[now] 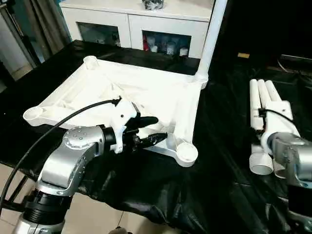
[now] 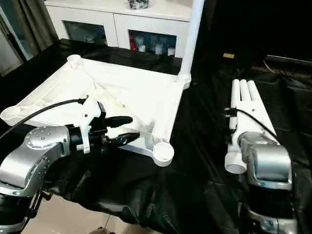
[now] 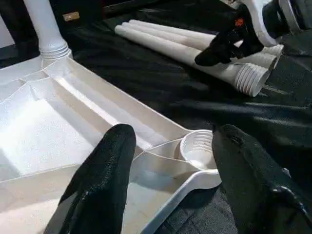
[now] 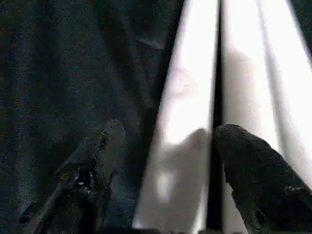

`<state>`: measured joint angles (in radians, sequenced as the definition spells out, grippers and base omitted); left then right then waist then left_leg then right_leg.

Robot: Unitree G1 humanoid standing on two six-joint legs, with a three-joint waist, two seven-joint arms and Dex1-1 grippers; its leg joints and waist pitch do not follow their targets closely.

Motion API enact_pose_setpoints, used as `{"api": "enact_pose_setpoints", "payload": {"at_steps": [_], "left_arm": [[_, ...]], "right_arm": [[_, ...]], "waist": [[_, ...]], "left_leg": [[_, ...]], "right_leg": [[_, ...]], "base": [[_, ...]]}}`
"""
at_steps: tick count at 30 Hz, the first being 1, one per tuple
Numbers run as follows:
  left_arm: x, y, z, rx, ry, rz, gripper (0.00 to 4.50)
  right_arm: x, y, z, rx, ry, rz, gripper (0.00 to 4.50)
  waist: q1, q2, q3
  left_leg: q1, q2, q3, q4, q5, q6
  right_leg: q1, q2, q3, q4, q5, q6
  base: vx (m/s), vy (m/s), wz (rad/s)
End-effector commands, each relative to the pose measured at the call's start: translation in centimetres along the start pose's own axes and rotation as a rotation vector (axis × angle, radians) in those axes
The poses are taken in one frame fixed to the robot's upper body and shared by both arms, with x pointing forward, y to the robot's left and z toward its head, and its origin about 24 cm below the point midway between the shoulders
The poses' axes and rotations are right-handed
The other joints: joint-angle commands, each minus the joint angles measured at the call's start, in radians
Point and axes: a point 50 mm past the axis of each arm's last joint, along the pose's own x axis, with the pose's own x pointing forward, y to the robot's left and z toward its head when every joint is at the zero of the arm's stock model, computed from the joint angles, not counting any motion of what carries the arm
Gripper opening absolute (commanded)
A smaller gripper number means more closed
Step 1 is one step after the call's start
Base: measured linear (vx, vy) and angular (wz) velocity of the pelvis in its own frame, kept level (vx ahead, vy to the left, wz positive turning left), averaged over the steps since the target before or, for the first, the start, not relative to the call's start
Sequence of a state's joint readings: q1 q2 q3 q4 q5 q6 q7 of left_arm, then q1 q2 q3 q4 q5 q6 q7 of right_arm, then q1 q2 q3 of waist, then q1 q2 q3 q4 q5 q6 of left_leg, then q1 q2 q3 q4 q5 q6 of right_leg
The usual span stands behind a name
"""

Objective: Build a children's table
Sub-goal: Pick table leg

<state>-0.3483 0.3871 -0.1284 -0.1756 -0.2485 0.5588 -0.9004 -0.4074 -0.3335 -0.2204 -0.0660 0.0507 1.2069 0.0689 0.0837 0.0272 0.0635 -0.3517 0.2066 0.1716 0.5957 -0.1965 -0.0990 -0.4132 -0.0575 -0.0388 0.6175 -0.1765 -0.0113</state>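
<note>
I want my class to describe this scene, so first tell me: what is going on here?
A two-armed robot is assembling a white children's table. The tabletop lies underside up on a black-covered surface, with one leg already standing in its far corner socket. The left gripper, open, straddles the tabletop's near edge by an empty socket. The right gripper, open, sits around one of three loose legs.

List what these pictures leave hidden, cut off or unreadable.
- Standing leg: its upper end is cut off by the top edge of both eye views.
- Cabinet: the items behind its glass doors are too small to identify.
- Right gripper: in the eye views the right forearm partly hides its fingers.
- Loose legs: their near ends are partly behind that forearm.
- Tabletop: face down, so its top surface is hidden.
</note>
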Motion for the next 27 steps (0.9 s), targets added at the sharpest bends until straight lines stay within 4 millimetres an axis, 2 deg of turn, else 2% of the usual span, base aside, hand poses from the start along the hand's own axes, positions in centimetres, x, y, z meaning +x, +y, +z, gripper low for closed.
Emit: {"api": "enact_pose_setpoints", "payload": {"at_steps": [1, 5, 6, 7, 9, 10, 11, 13, 18, 19, 20, 24, 25, 27], "left_arm": [[-0.1, 0.1, 0.0, 0.021, 0.017, 0.007, 2.88], [-0.1, 0.1, -0.1, 0.021, 0.018, 0.005, 2.88], [-0.2, 0.0, -0.1, 0.019, 0.02, -0.001, 2.88], [-0.2, 0.0, -0.1, 0.019, 0.022, -0.005, 2.88], [-0.2, -0.1, -0.1, 0.014, 0.025, -0.021, 2.88], [-0.3, -0.2, -0.2, 0.01, 0.034, -0.041, 2.88], [-0.3, -0.3, -0.2, 0.008, 0.044, -0.059, 2.88], [-0.4, -0.5, -0.4, 0.008, 0.061, -0.088, 2.88], [-0.4, -0.3, -0.4, 0.019, 0.076, -0.101, 2.88], [-0.4, -0.3, -0.4, 0.023, 0.078, -0.101, 2.88], [-0.4, -0.3, -0.4, 0.023, 0.078, -0.101, 2.88], [-0.1, -0.3, -0.3, 0.029, 0.083, -0.125, 2.88], [-0.1, -0.4, -0.3, 0.03, 0.088, -0.136, 3.16], [-0.1, -0.5, -0.3, 0.027, 0.093, -0.155, 3.27]], "right_arm": [[0.3, 0.0, -0.1, 0.026, 0.035, 0.023, 3.37], [0.5, 0.1, -0.5, 0.037, 0.079, 0.045, 3.37], [0.7, 0.2, -0.8, 0.045, 0.104, 0.053, 3.37], [0.8, 0.1, -0.9, 0.046, 0.115, 0.046, 3.37], [0.9, 0.0, -1.1, 0.049, 0.131, 0.037, 3.37], [1.0, 0.0, -1.2, 0.057, 0.143, 0.036, 3.37], [1.1, -0.1, -1.3, 0.058, 0.15, 0.03, 3.37], [1.2, -0.4, -1.3, 0.058, 0.142, 0.007, 3.37], [1.0, -0.4, -0.7, 0.045, 0.117, -0.001, 3.37], [0.9, -0.4, -0.6, 0.046, 0.115, -0.002, 3.37], [0.9, -0.4, -0.6, 0.046, 0.115, -0.002, 3.37], [1.4, -0.3, -1.5, 0.088, 0.173, 0.041, 3.37], [1.6, -0.2, -1.7, 0.097, 0.183, 0.05, 3.11], [1.8, -0.1, -2.1, 0.122, 0.201, 0.068, 2.98]], "waist": [[-0.001, -0.009, -0.075], [-0.001, -0.008, -0.073], [-0.001, -0.016, -0.074], [0.0, -0.01, -0.073], [0.0, -0.01, -0.072], [-0.001, -0.016, -0.07], [0.001, -0.013, -0.07], [0.002, -0.017, -0.072], [0.002, -0.016, -0.074], [0.001, -0.012, -0.074], [0.001, -0.014, -0.075], [0.001, -0.018, -0.075], [0.001, -0.017, -0.075], [0.002, -0.017, -0.075]], "left_leg": [[-0.001, -0.001, 0.005, -0.059, -0.08, -0.021], [0.0, -0.001, 0.005, -0.059, -0.089, -0.025], [0.0, -0.001, 0.005, -0.06, -0.09, -0.025], [0.0, -0.001, 0.004, -0.061, -0.093, -0.025], [0.002, -0.001, 0.005, -0.061, -0.106, -0.03], [0.003, -0.001, 0.006, -0.062, -0.12, -0.031], [0.004, -0.001, 0.004, -0.063, -0.126, -0.035], [0.004, 0.0, 0.003, -0.064, -0.123, -0.036], [0.004, 0.0, 0.004, -0.063, -0.113, -0.039], [0.002, -0.001, 0.004, -0.062, -0.105, -0.039], [0.001, -0.001, 0.004, -0.062, -0.102, -0.038], [0.002, -0.001, 0.005, -0.062, -0.099, -0.035], [0.002, 0.0, 0.004, -0.062, -0.101, -0.035], [0.003, 0.0, 0.005, -0.062, -0.107, -0.035]], "right_leg": [[0.061, -0.049, 0.04, -0.065, -0.154, -0.149], [0.061, -0.048, 0.039, -0.066, -0.168, -0.146], [0.062, -0.048, 0.039, -0.067, -0.176, -0.143], [0.061, -0.049, 0.039, -0.067, -0.184, -0.141], [0.058, -0.049, 0.038, -0.07, -0.214, -0.135], [0.058, -0.05, 0.038, -0.074, -0.242, -0.128], [0.057, -0.051, 0.038, -0.074, -0.264, -0.122], [0.056, -0.051, 0.038, -0.073, -0.269, -0.116], [0.058, -0.051, 0.038, -0.071, -0.237, -0.121], [0.059, -0.05, 0.039, -0.069, -0.22, -0.125], [0.06, -0.049, 0.038, -0.069, -0.21, -0.127], [0.061, -0.05, 0.038, -0.068, -0.2, -0.134], [0.061, -0.051, 0.038, -0.068, -0.209, -0.133], [0.058, -0.052, 0.038, -0.069, -0.227, -0.131]], "base": [[0.0, 0.0, 0.0], [0.0, 0.0, 0.0], [0.0, 0.0, 0.0], [0.0, 0.0, 0.0], [0.0, 0.0, 0.0], [0.0, 0.0, 0.0], [0.0, 0.0, 0.0], [0.0, 0.0, 0.0], [0.0, 0.0, 0.0], [0.0, 0.0, 0.0], [0.0, 0.0, 0.0], [0.0, 0.0, 0.0], [0.0, 0.0, 0.0], [0.0, 0.0, 0.0]]}}
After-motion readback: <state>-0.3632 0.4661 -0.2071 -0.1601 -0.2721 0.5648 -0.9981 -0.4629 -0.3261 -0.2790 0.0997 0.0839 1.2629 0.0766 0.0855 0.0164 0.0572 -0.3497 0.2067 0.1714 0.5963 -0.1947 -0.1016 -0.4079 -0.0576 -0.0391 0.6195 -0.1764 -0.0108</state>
